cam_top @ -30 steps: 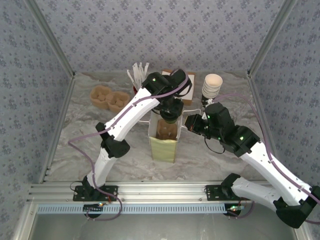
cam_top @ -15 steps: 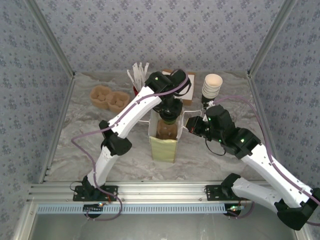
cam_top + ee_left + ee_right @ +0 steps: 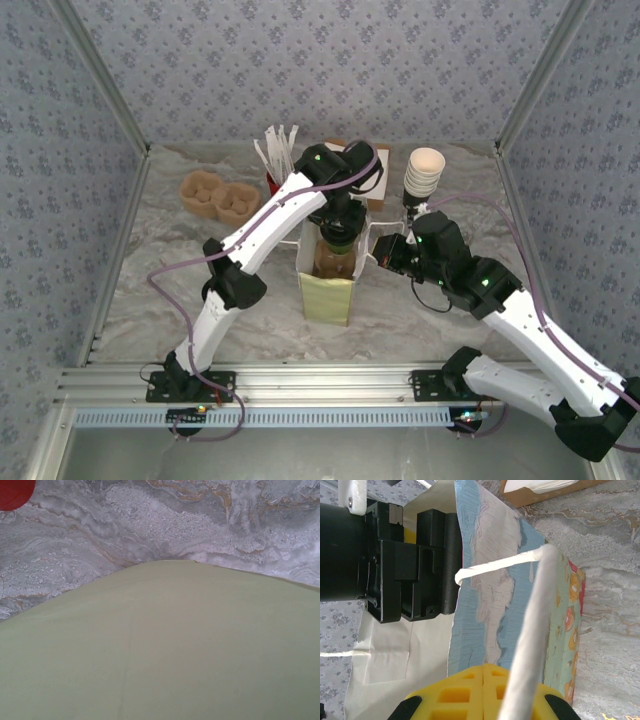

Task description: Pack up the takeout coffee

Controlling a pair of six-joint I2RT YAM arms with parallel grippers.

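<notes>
Marbled table (image 3: 170,290): paper bag (image 3: 327,297), pulp trays (image 3: 220,197), cup stack (image 3: 423,175).

3 blue-grey floral-papered walls (image 3: 330,70) enclose an evenly lit, grey-and-tan marbled tabletop (image 3: 170,285).

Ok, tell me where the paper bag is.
Top view: the paper bag stands mid-table under the left gripper, with the right gripper holding its string handle on its right side.

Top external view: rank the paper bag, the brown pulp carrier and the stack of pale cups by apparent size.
1. paper bag, though it stands tall, so nearness to the camera may inflate it
2. pulp carrier
3. cup stack
</notes>
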